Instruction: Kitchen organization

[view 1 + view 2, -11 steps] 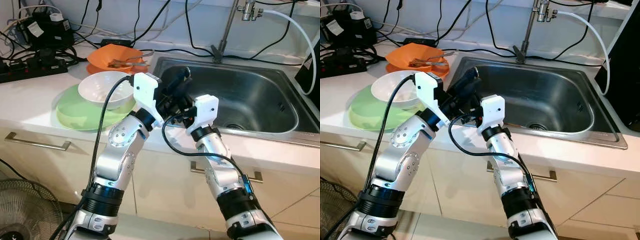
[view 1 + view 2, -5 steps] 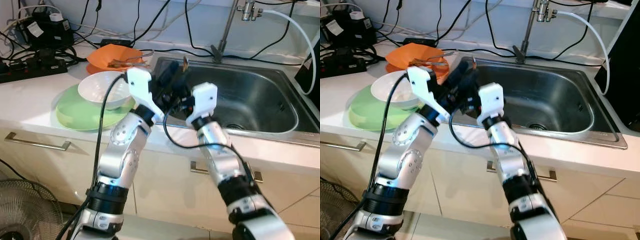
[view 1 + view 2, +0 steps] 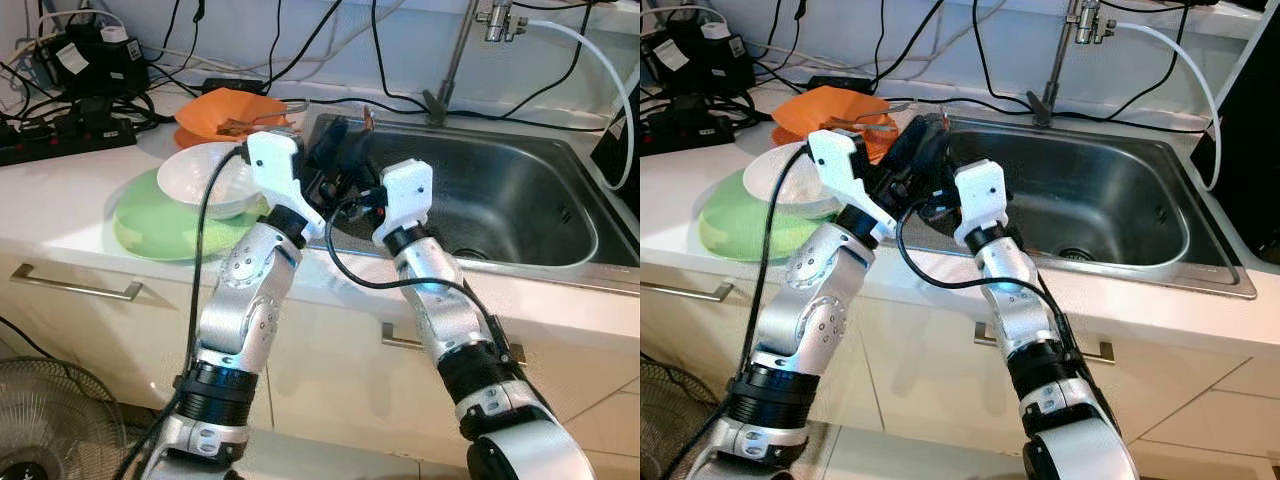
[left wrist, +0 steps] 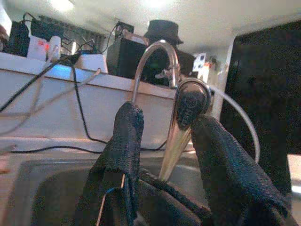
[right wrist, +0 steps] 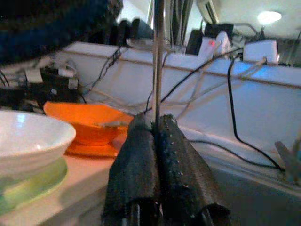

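Gripping a spoon [image 4: 181, 123] over the sink [image 3: 520, 200] rim, right gripper [image 5: 155, 136] clamped, left gripper [image 4: 162, 136] parted.

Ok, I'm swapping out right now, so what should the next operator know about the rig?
Right gripper: shut on the spoon by its handle, over the sink at its left rim.
Left gripper: open, fingers either side of the spoon.
White bowl sits on the green plate on the counter; orange bowl behind holds more cutlery.
Nothing visibly put away yet; spoon and dishes remain.
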Tool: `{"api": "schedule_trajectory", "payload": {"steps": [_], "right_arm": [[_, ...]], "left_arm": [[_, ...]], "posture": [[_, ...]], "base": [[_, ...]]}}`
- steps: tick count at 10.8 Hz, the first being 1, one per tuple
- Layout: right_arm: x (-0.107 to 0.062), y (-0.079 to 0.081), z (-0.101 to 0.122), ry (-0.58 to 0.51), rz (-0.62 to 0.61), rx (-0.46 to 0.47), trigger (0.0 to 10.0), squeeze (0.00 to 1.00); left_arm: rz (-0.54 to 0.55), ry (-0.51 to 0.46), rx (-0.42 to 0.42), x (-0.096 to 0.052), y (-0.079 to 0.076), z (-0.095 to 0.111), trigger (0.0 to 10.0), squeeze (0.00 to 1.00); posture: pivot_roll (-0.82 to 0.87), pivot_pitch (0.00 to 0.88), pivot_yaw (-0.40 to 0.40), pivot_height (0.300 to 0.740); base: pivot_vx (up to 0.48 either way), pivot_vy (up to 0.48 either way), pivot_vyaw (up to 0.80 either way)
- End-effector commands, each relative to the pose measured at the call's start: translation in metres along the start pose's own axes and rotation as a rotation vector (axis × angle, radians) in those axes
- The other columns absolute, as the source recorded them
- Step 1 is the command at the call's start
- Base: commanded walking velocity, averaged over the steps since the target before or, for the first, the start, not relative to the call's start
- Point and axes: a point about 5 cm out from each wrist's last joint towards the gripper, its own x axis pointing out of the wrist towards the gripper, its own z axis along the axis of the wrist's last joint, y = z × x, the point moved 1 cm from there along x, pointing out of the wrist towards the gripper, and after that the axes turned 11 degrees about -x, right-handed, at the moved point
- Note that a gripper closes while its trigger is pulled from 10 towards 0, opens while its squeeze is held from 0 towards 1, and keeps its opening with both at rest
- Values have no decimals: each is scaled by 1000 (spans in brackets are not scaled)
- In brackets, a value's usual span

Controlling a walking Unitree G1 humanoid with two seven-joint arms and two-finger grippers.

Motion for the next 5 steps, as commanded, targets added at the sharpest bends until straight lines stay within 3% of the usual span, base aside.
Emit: {"api": "schedule_trajectory", "payload": {"steps": [1,3,5], "right_arm": [[-21,-27,-19,63,-112,36,0,0],[-22,-12,-13,38,-91,79,0,0],[-17,6,-8,24,-75,120,0,0]], "left_arm": [[139,-137,110,-10,32,35,10000,0],[59,-50,194,-7,22,23,10000,0],[-84,12,169,-6,2,13,10000,0]], "posture": [[221,0,-17,740],[216,0,-10,740],[220,0,0,740]], "base": [[0,0,0],[0,0,0],[0,0,0]]}}
